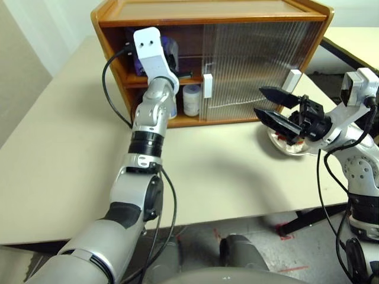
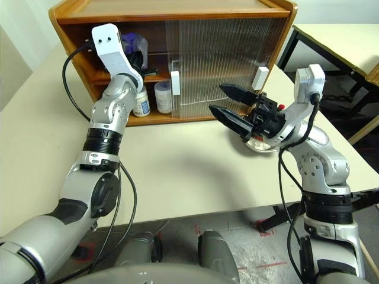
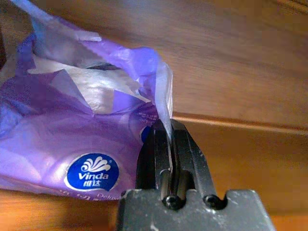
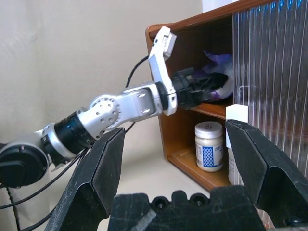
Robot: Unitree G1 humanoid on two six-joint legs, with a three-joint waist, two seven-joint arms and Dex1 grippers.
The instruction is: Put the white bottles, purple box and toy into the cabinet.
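The cabinet (image 1: 213, 13) stands at the back of the table with its left side open. My left gripper (image 3: 166, 130) reaches onto the upper shelf, shut on a fold of the purple box's (image 3: 72, 139) wrapper. The purple box (image 4: 219, 60) lies deep in that shelf. Two white bottles (image 2: 163, 96) (image 2: 141, 102) stand side by side on the lower level; my left arm covers part of one. My right gripper (image 1: 258, 100) hovers open and empty in front of the ribbed doors. The toy is mostly hidden behind it; a bit of red (image 1: 295, 141) shows in a dish.
Both ribbed doors (image 1: 260, 65) cover the cabinet's right part, each with a white handle (image 1: 208, 86). A shallow dish (image 1: 283, 148) sits on the beige table (image 1: 237, 171) in front of the cabinet's right end. A second table (image 1: 355, 41) stands at the far right.
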